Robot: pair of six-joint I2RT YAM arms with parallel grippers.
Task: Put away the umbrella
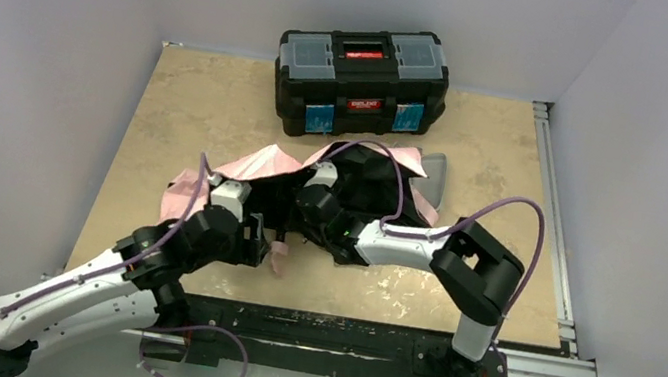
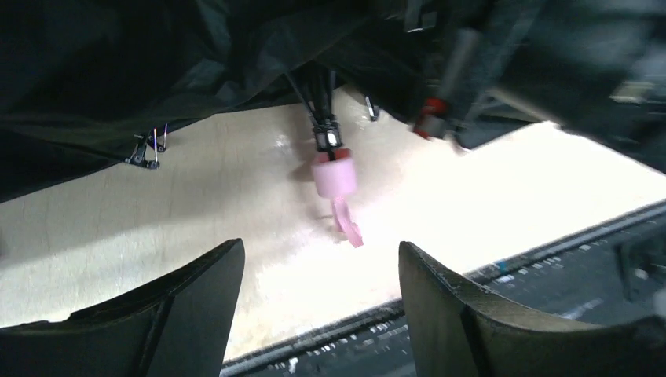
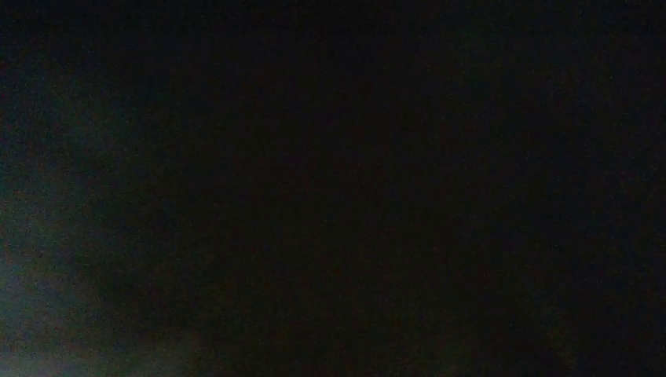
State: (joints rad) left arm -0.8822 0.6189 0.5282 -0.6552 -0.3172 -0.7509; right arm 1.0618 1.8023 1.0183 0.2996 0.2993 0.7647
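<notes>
left claw [image 2: 320, 247] apart | right claw together, hidden in umbrella [image 1: 253, 164] | toolbox [image 1: 361, 80] closed

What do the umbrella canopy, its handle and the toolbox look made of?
Umbrella canopy: thin fabric, pink outside and dark underneath; it crumples into soft folds. Handle: probably plastic; a smooth, matte pink cylinder. Toolbox: hard black moulded plastic with a slight sheen; the lid compartments look like clear plastic.

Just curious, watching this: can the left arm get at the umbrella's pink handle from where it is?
Probably yes. The left gripper is open and faces the pink handle, with only bare table between them. The dark canopy hangs above, not across the path.
</notes>
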